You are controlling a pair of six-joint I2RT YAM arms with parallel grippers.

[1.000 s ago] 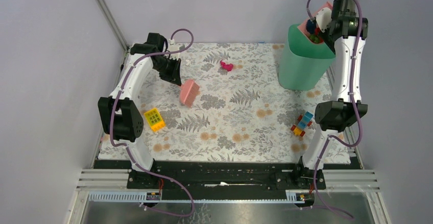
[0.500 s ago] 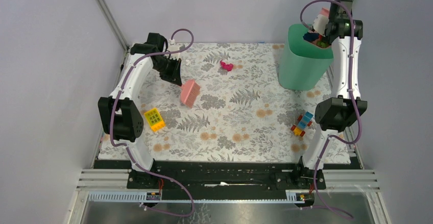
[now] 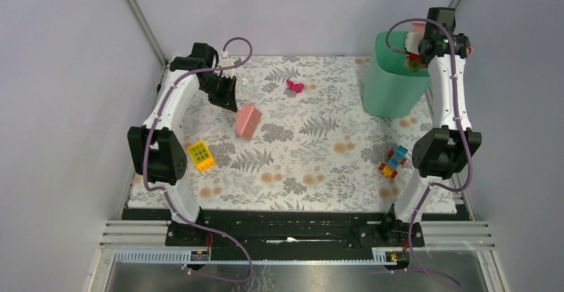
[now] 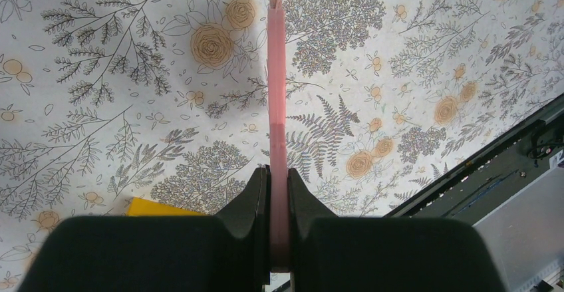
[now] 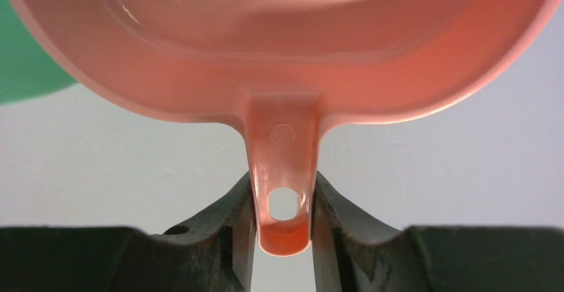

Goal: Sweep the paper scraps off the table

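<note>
Over the green bin (image 3: 389, 89) at 2 o'clock the right arm (image 3: 447, 99) has turned its wrist. Bench (image 3: 312, 172) leaf-patterned, walls lilac; one magenta paper scrap (image 3: 294, 86) at 12 o'clock, axis unclear.

Left wrist: left jaws clamp the pink brush (image 4: 277, 106), pointing 12 o'clock.

Right wrist: right jaws pinch the dustpan (image 5: 279, 72) handle.

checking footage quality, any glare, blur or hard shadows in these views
Right wrist: the dustpan is so close that it is cropped, with small glare spots on its handle. Left wrist: the table print is sharp, with a faint soft shadow left of the brush. Top external: even light, no harsh shadows.
</note>
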